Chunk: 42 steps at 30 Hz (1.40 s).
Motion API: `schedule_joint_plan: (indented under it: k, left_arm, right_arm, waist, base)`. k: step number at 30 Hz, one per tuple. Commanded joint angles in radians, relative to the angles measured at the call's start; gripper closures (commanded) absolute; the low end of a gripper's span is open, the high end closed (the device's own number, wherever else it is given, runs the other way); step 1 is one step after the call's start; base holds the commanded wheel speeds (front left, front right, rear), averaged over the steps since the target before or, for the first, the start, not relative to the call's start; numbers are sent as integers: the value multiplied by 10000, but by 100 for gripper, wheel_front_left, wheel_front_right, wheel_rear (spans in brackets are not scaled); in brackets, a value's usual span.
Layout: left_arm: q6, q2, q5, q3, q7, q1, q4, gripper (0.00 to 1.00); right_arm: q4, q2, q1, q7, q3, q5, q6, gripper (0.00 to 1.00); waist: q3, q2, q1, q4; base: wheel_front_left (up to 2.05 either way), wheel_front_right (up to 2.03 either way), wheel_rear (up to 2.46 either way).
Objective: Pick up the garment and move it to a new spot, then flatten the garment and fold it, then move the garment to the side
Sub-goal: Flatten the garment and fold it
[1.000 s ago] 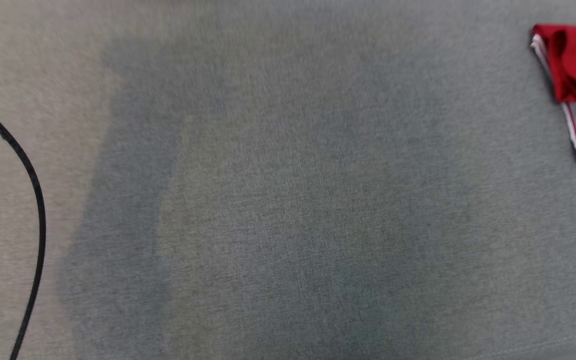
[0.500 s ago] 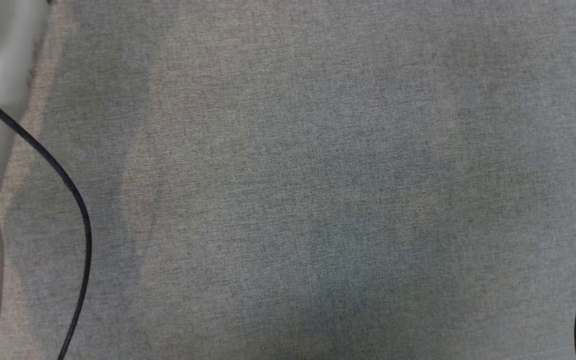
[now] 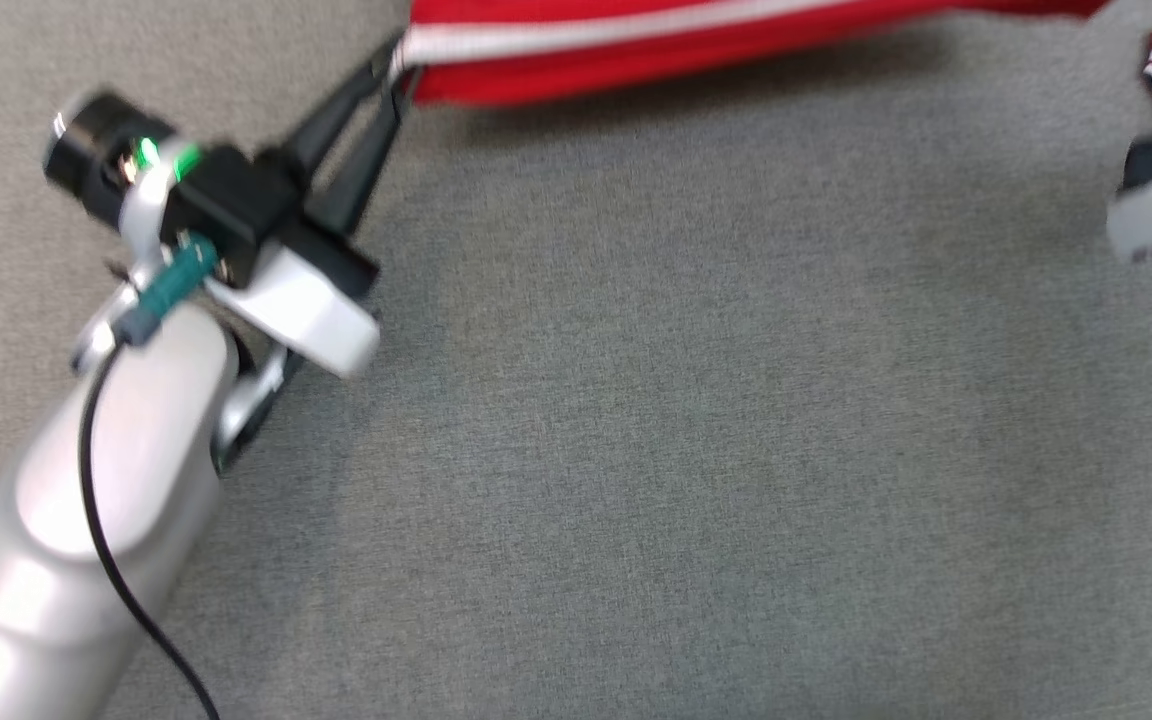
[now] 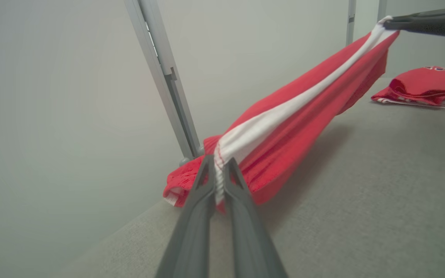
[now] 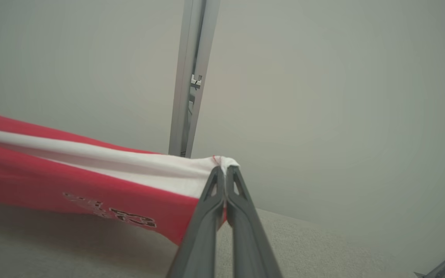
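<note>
Red garment (image 3: pixel 656 45), white band along its top edge, dark print on the side, stretched taut between both grippers, lifted just over the worktop (image 3: pixel 696 420) at the far edge. Left gripper (image 4: pixel 218 170) pinched on one band end, right gripper (image 5: pixel 224 172) pinched on the other. Worktop is grey woven cloth. Folded red pile (image 4: pixel 427 83) lies by the right edge. Pale wall (image 5: pixel 342 96) and metal post (image 5: pixel 191 77) behind.
</note>
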Motion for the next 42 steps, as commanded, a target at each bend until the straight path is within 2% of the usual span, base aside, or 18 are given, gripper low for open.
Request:
schedule_joint_plan:
  k: [1, 5, 11, 21, 24, 26, 30, 35, 37, 39, 42]
  left_arm:
    - [115, 132, 94, 109, -40, 274, -89, 100]
    - [448, 294, 451, 235, -40, 1974, -909, 100]
    - [848, 161, 632, 372, -41, 4105, -1423, 100]
    - [1683, 552, 736, 745, -19, 7002, -2535, 100]
    - [1801, 651, 535, 804, -17, 7615, -2874, 100]
    - [1684, 616, 330, 734, 69, 7869, -3105, 100]
    - [1264, 283, -126, 401, 537, 7719, -3216, 100]
    - [546, -819, -1285, 216, 1045, 6896, -2775, 100]
    - [418, -976, -1504, 217, 1166, 6687, -2600, 100]
    - [329, -1512, -2202, 428, 1407, 6317, -2258, 100]
    - [240, -1994, -2824, 667, 1738, 5655, -1779, 100]
  right_arm:
    - [-105, -102, 286, -43, -166, 61, -14, 100]
    - [-951, 3, 2169, -42, -562, 97, -22, 100]
    - [-1943, 376, 4490, -44, -1066, -180, -23, 100]
    - [-3497, 779, 7337, -42, -1874, -571, -43, 100]
    - [-3772, 753, 7921, -42, -2056, -692, -55, 100]
    - [-3828, 746, 8152, -42, -2094, -691, -55, 100]
    - [-3379, 858, 7839, 167, -2128, -795, -54, 100]
    - [-2278, 914, 6363, 969, -1657, -1084, -23, 100]
    - [-2036, 904, 5914, 1062, -1537, -1137, -13, 100]
    - [-1360, 804, 5034, 1341, -1233, -1311, -11, 100]
    - [-317, 567, 3571, 1702, -678, -1493, -11, 100]
  waist:
    - [-473, 0, -1, 38]
    - [-1184, 0, -1, 58]
    - [-2304, 0, -1, 34]
    - [-3465, 0, -1, 86]
    - [-3564, 0, -1, 192]
    - [-3596, 0, -1, 273]
    - [-3618, 0, -1, 459]
    - [-3387, 0, -1, 693]
    - [-3300, 0, -1, 737]
    - [-3078, 0, -1, 845]
    - [-2586, 0, -1, 1080]
  base:
    - [0, 0, 0]
    - [0, 0, 0]
    - [0, 0, 0]
    - [0, 0, 0]
    - [0, 0, 0]
    - [0, 0, 0]
    - [0, 0, 0]
    - [0, 0, 0]
    - [0, 0, 0]
    - [0, 0, 0]
    - [0, 0, 0]
